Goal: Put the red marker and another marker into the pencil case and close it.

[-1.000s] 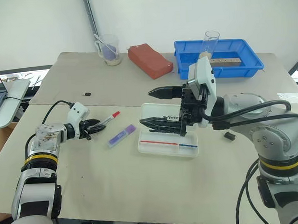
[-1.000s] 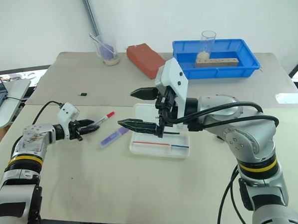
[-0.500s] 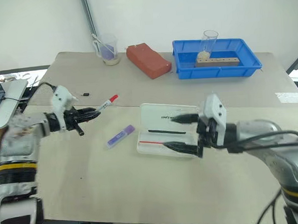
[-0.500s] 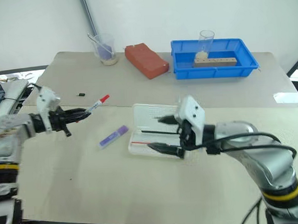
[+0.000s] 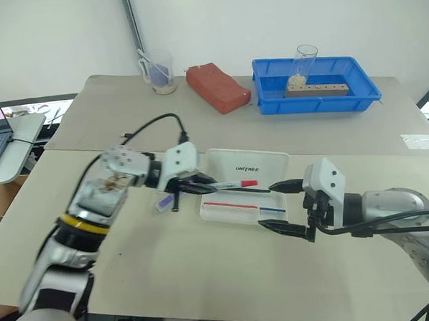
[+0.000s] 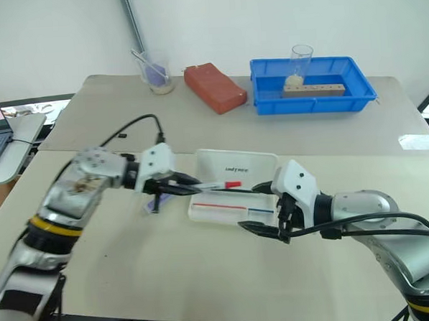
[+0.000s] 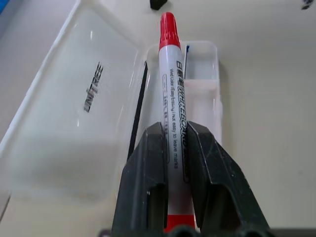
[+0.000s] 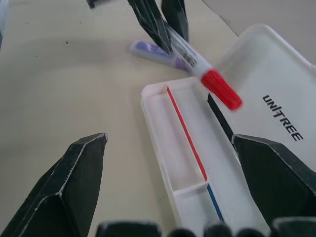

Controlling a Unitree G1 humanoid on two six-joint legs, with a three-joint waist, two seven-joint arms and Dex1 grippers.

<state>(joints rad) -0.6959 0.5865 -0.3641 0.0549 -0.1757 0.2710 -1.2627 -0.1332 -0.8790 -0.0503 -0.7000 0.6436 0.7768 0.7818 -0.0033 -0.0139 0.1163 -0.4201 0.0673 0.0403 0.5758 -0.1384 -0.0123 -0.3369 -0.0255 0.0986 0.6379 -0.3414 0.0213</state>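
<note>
While the red marker (image 7: 172, 103) is pinched in the left gripper (image 5: 189, 184) above the open case (image 5: 224, 212), the right gripper (image 5: 285, 208) is held wide and empty. If released crooked, it could be caught on the rim or rolled onto the counter (image 5: 169, 263).

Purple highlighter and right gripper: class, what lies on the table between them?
The open pencil case lies between the purple highlighter and the right gripper, seen in both eye views. The left gripper holds the red marker above it.
</note>
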